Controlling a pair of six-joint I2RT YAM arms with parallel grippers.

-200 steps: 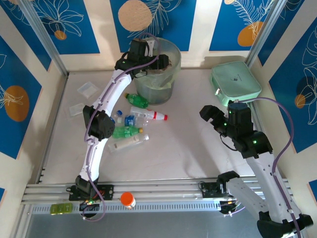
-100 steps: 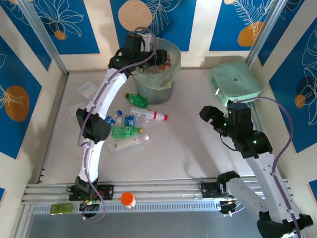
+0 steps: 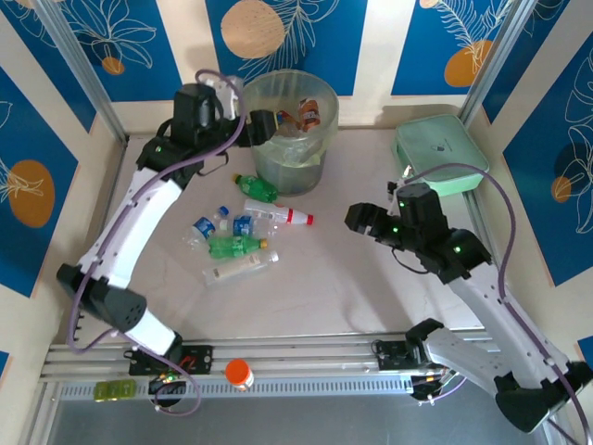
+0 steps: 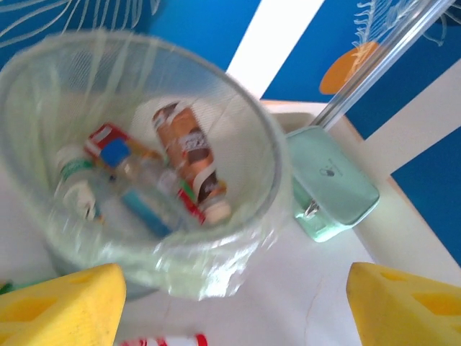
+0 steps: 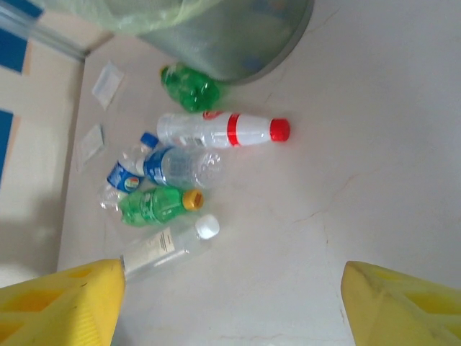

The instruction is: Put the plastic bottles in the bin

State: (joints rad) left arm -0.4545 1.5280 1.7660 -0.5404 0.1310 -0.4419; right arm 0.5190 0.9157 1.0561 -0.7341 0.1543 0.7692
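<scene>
Six plastic bottles (image 5: 189, 130) lie loose on the table (image 3: 324, 278) in a cluster just beside the bin (image 3: 289, 172): two green, four clear. At least three more sit inside.

The bin is round, translucent grey-green and bag-lined, at back centre.

Left gripper (image 4: 234, 288): wide apart, empty, at the bin rim.

Right gripper (image 5: 230, 288): wide apart, empty, over bare table.

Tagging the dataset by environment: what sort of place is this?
Probably a lab test cell, not a real home: a table boxed in by an aluminium frame and printed blue leaf panels, with plastic bottles scattered beside a bin as staged props.
</scene>
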